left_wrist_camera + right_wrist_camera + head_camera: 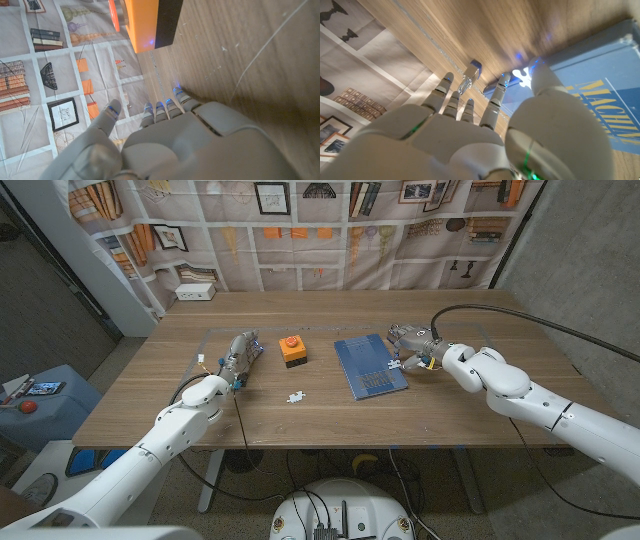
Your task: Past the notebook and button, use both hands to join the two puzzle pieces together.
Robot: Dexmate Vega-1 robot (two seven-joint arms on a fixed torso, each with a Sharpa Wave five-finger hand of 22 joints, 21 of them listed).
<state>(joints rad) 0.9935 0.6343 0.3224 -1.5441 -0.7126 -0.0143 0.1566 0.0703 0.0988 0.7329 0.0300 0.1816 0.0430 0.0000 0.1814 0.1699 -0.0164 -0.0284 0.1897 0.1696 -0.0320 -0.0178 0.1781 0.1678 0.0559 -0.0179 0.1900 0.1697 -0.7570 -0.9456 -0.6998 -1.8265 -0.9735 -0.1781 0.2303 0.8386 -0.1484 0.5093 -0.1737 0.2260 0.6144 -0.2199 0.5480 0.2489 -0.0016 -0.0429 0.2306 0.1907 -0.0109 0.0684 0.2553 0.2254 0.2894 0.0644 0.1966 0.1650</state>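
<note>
Right hand pinches one white piece over the notebook, so I should lift slowly; left hand waits open, holding nothing.

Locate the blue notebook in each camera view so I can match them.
Head view: blue notebook right of centre, right hand at its far corner.
Left wrist view: orange button and table wood face this camera.
Right wrist view: notebook beyond the right hand's fingers.
Shared landmark: wooden table.
</note>
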